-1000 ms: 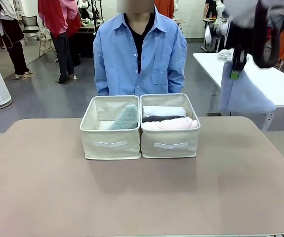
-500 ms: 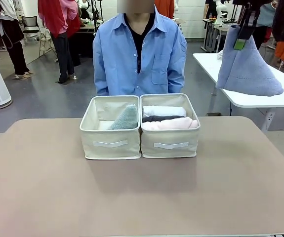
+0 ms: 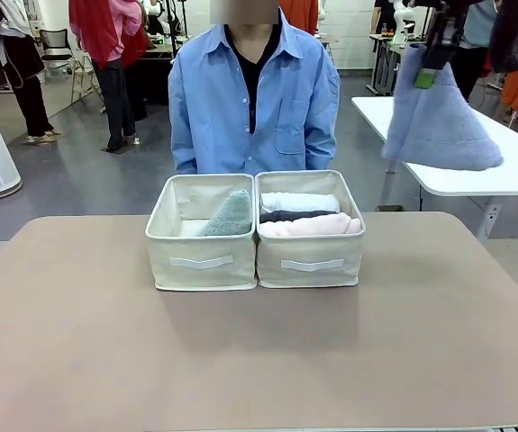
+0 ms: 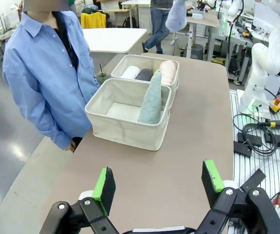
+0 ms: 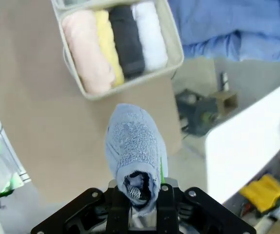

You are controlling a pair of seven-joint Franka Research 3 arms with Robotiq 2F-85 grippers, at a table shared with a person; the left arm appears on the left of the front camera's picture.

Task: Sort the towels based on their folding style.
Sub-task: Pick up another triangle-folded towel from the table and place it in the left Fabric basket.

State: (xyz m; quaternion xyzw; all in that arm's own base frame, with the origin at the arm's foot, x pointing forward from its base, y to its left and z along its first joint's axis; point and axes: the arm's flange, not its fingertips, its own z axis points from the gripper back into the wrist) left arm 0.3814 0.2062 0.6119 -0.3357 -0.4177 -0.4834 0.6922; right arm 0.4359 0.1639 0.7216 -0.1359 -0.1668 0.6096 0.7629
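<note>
High at right, right hand (image 3: 428,76) pinches lavender-blue towel (image 3: 440,126).

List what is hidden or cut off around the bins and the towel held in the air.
- Front view: yellow roll hidden behind the pink roll and the wall of the right bin.
- Front view: right gripper cut off by the top edge.
- Right wrist view: lavender-blue towel covers the grip itself.

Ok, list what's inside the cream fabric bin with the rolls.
Four terry towels side by side: pink roll, yellow roll, dark grey roll, white roll. Anything beneath them is covered.
</note>
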